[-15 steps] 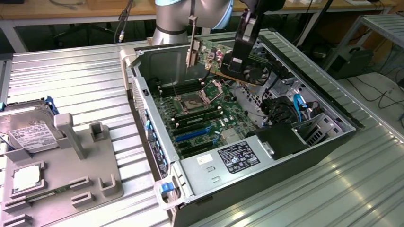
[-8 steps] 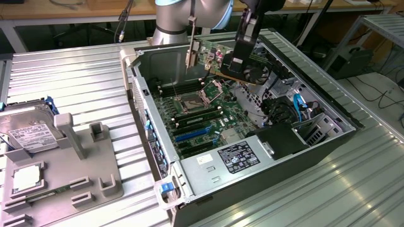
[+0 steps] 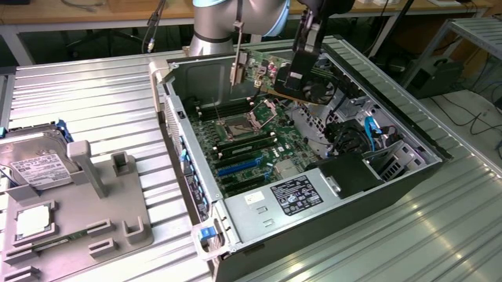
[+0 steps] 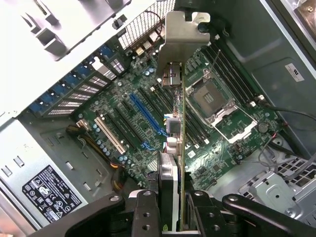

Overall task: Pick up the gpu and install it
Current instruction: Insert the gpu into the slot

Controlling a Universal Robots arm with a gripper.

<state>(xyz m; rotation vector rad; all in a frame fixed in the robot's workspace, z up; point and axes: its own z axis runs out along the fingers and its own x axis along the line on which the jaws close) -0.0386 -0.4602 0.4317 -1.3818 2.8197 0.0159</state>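
Note:
The gpu, a green card with a black fan cooler and a silver end bracket, hangs in the air above the open computer case. My gripper is shut on it from above. In the wrist view the gpu is edge-on between the black fingers, with its silver bracket at the far end. Below it lies the motherboard with a blue slot and an open CPU socket. The card is clear of the board and touches no slot.
The case lies on its side on a ribbed metal table. Its power supply sits at the near end, with blue cables toward the exterior view's right. A grey fixture at the exterior view's left holds a hard drive and a square silver chip.

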